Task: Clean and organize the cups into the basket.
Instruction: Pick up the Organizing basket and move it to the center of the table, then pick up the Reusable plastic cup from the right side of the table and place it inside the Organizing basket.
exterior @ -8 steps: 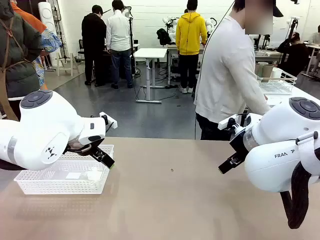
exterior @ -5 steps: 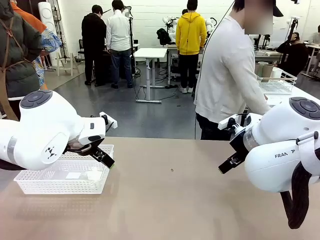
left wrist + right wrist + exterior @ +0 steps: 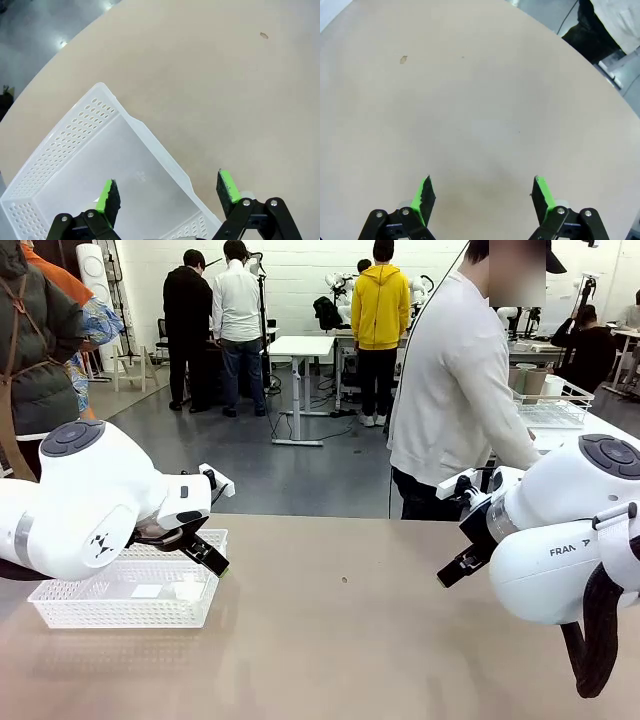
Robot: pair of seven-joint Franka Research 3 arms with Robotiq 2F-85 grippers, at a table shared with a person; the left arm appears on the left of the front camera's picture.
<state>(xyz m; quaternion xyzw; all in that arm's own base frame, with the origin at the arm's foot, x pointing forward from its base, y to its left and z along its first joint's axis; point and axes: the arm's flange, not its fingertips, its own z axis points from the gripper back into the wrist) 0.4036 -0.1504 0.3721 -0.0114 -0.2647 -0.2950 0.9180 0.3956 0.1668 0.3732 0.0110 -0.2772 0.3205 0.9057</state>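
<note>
While the basket (image 3: pixel 120 612) sits empty on the table's (image 3: pixel 340 640) far left, you have the left gripper (image 3: pixel 167 189) hanging over its right edge, jaws spread wide, holding nothing. Your right gripper (image 3: pixel 482 189) hangs over bare tabletop at the right, equally wide and empty. The cups (image 3: pixel 528 382) stand in a wire basket (image 3: pixel 560 412) far right, beside the person (image 3: pixel 455 390).

The tan bench (image 3: pixel 360 650) has a smooth, matte top. A shallow white basket (image 3: pixel 120 615) with perforated sides sits on its left side, closer to the far edge. A small dark speck (image 3: pixel 343 580) marks the middle.
</note>
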